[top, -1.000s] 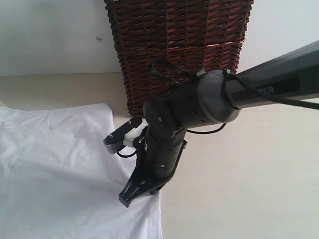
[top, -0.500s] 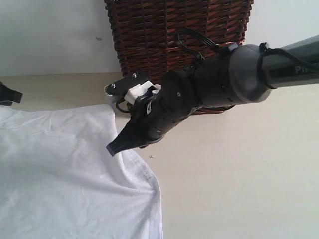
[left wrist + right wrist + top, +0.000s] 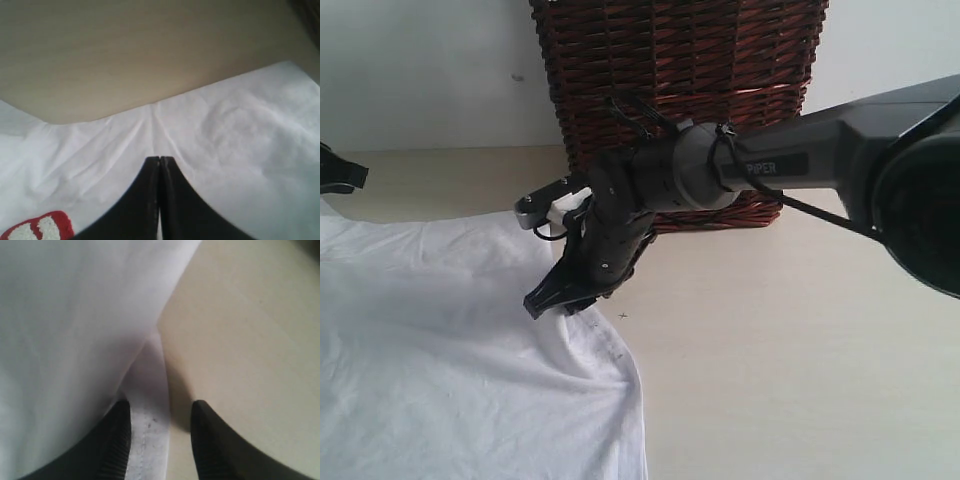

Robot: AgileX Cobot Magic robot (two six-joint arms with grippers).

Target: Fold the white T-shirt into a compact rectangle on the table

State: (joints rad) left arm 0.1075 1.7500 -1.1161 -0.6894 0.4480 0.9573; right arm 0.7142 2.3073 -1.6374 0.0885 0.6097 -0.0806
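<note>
Wicker basket (image 3: 680, 90) near white T-shirt (image 3: 440, 340)

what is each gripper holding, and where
Right gripper holds nothing: its jaws stand open astride the shirt hem. Left gripper is shut over the shirt. Creases meet its tip, but a pinch cannot be told.

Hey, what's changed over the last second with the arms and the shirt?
The right end effector moved along the shirt's right edge toward the basket and opened, the hem now lying between its jaws. The left end effector, shut, came into the exterior view at the far left. The shirt, basket and table look unchanged.
</note>
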